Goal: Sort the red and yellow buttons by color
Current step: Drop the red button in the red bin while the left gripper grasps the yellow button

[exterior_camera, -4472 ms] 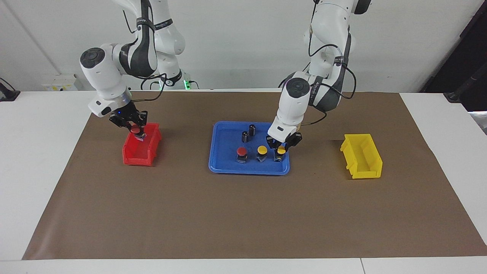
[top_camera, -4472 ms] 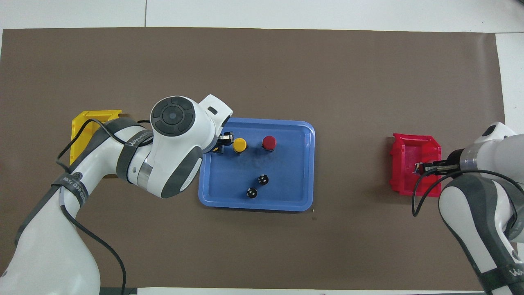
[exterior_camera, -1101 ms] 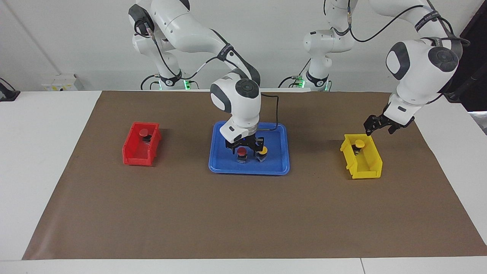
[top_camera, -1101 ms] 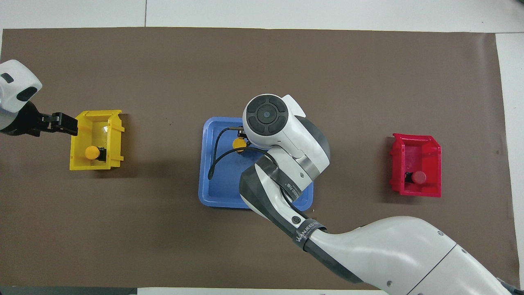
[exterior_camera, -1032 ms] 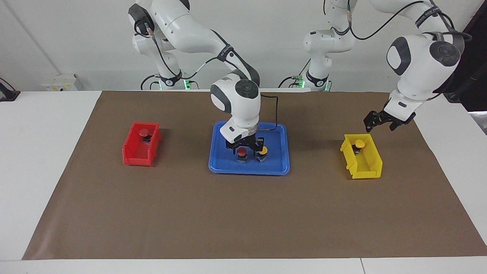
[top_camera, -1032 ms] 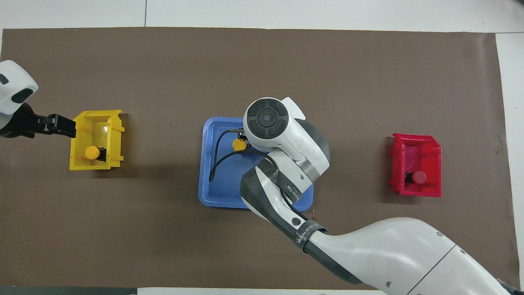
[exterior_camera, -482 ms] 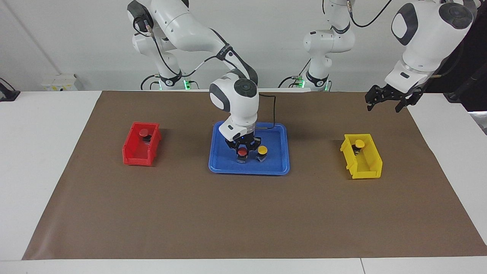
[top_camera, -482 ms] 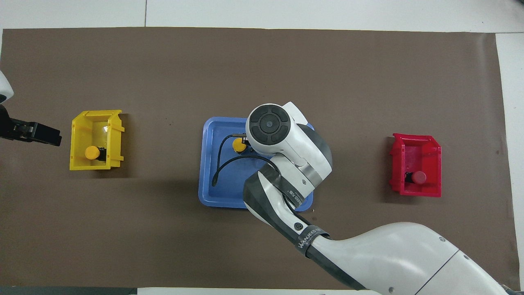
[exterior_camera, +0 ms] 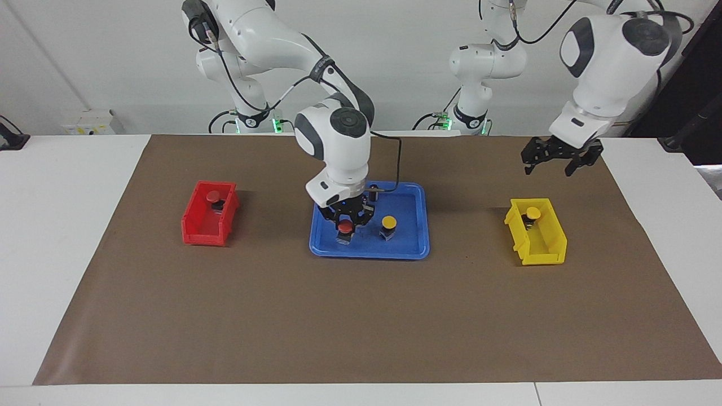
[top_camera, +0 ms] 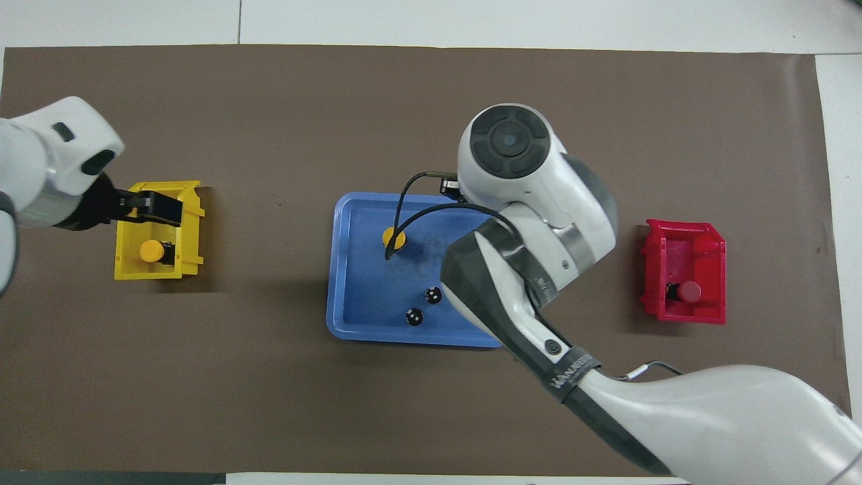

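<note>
1. The right gripper (exterior_camera: 346,219) pinches a red button (exterior_camera: 344,226) and holds it up over the blue tray (exterior_camera: 369,252)
2. A yellow button (exterior_camera: 388,221) stands in the tray, just beside the gripper
3. Two dark cylinders (top_camera: 423,306) stand in the tray too, nearer to the robots
4. The left gripper (exterior_camera: 555,160) is spread wide, up over the mat near the yellow bin (exterior_camera: 536,254)
5. One yellow button (exterior_camera: 532,213) sits in that bin
6. One red button (exterior_camera: 213,196) sits in the red bin (exterior_camera: 203,234)
</note>
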